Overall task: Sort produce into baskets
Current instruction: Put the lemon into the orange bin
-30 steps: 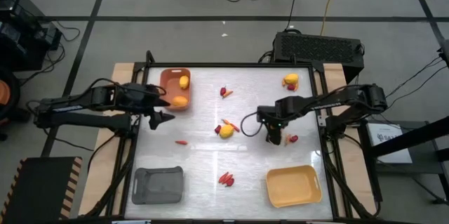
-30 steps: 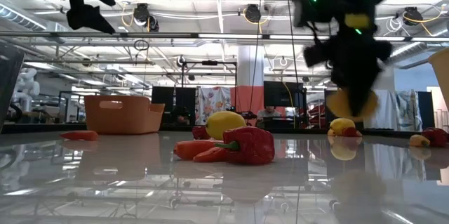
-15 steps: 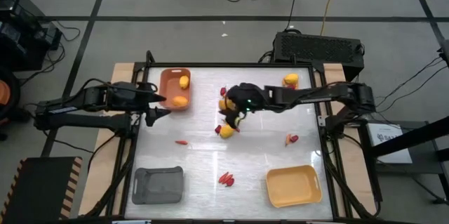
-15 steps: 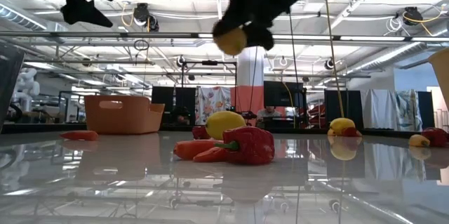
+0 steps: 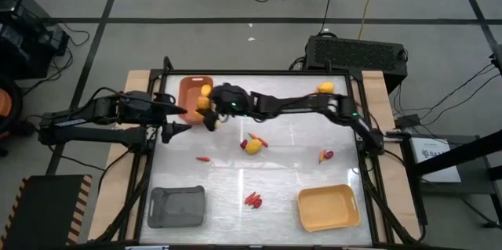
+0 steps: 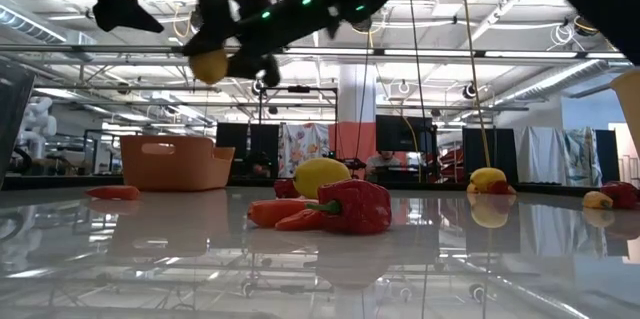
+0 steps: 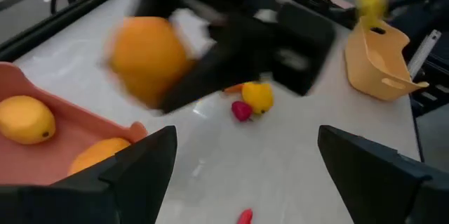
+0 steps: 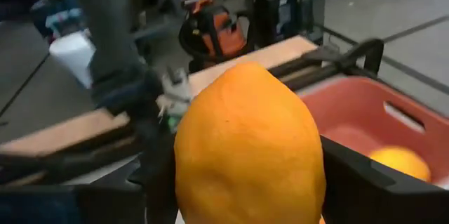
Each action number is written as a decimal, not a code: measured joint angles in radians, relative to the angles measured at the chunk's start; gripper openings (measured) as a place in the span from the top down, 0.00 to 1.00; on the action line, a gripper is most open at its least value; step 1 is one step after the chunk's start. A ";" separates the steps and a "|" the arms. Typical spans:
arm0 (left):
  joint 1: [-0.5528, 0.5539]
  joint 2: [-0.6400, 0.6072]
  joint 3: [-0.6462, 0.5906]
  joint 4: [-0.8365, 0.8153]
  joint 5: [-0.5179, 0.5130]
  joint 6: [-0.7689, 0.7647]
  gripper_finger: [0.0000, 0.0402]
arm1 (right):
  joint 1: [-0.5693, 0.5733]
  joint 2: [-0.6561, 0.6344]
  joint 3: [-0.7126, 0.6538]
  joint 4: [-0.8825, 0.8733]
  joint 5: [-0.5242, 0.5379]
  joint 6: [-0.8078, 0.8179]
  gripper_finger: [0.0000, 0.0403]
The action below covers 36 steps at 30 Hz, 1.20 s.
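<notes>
held lemon: yellow-orange lemon (image 5: 207,114) pinched in the right hand (image 5: 210,117), in the air just beside the orange-brown basket (image 5: 187,88); fills the right wrist view (image 8: 249,147)
orange-brown basket: far left of the bench (image 5: 282,164), two lemons (image 5: 205,91) inside
other produce: lemon with carrot sticks and a red chilli mid-bench (image 5: 252,146); lone carrot stick (image 5: 203,158) left of it; red chillies (image 5: 252,200) near edge centre; red chilli (image 5: 325,155) on the right; lemon (image 5: 324,88) at far right corner
grey basket: near left corner (image 5: 176,206)
yellow basket: near right corner (image 5: 328,207)
left hand: (image 5: 176,119) fingers spread, holding nothing, hanging at the left edge beside the orange-brown basket
right arm: stretched across the far half of the bench from the right side
surface: glossy white, reflective; wood rim at the sides
room: grey floor, black box (image 5: 355,51) behind far edge, cables; low view shows an open hall with ceiling lights
open room: bare bench in the right middle
</notes>
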 joint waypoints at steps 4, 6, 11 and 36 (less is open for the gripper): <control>-0.001 0.000 0.000 -0.057 0.023 -0.007 0.12 | -0.030 0.121 0.183 -0.037 0.000 0.000 0.37; 0.000 0.000 0.000 -0.107 0.022 -0.024 0.12 | -0.043 0.172 0.243 -0.038 0.000 0.001 0.37; 0.000 0.000 0.000 -0.219 0.020 -0.056 0.12 | -0.062 0.275 0.338 -0.021 0.000 0.062 0.37; 0.000 0.000 0.000 -0.258 -0.015 -0.080 0.12 | -0.134 0.292 0.360 -0.123 -0.356 0.320 0.10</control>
